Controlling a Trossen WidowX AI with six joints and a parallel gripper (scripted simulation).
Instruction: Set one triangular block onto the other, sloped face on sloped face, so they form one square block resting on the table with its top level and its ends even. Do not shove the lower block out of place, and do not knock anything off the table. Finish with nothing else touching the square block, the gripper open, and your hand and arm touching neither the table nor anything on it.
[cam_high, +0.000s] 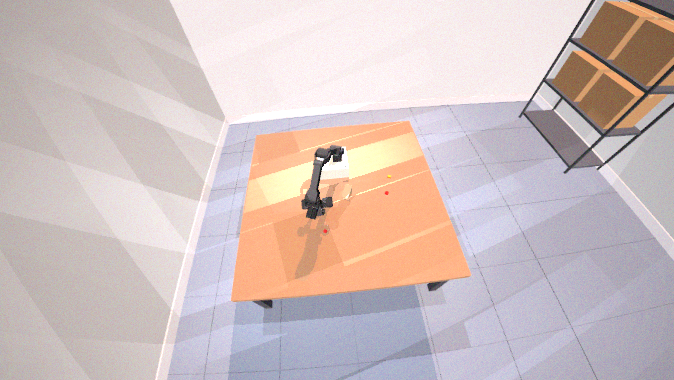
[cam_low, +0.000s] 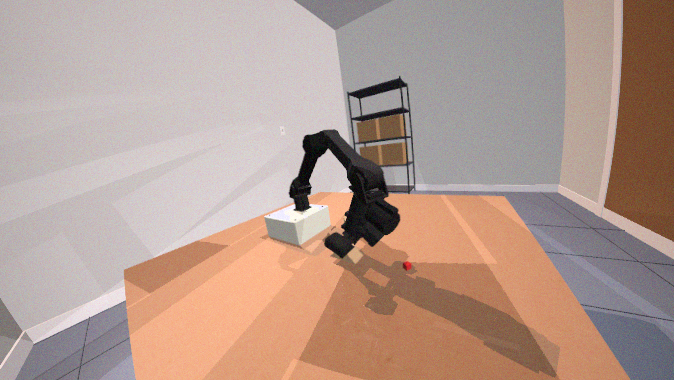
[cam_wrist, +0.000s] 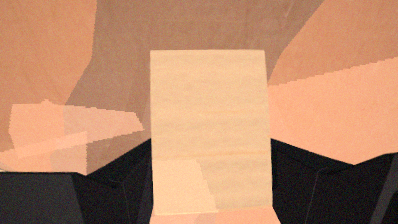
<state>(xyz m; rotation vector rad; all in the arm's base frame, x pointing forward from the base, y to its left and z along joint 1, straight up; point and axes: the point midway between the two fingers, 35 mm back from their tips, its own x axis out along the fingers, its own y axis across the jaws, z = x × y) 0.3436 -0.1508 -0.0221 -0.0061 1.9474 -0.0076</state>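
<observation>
My gripper (cam_high: 317, 204) (cam_low: 354, 246) (cam_wrist: 205, 144) is shut on a pale wooden triangular block (cam_low: 355, 255) (cam_wrist: 210, 110). One broad rectangular face of it fills the middle of the wrist view, with a black finger at each side. In the exterior view it is at or just above the table; I cannot tell whether it touches. In the top view the arm hides it. The other triangular block (cam_high: 348, 193) is a small pale shape to the right of the gripper, near the white base box. It is almost wholly hidden behind the gripper in the exterior view.
The white base box (cam_high: 336, 172) (cam_low: 284, 230) stands on the wooden table (cam_high: 400, 240) (cam_low: 225, 310). A small red cube (cam_high: 325, 231) (cam_low: 407, 266) lies near the gripper. Another red piece (cam_high: 386, 192) and a yellow piece (cam_high: 389, 176) lie farther right in the top view.
</observation>
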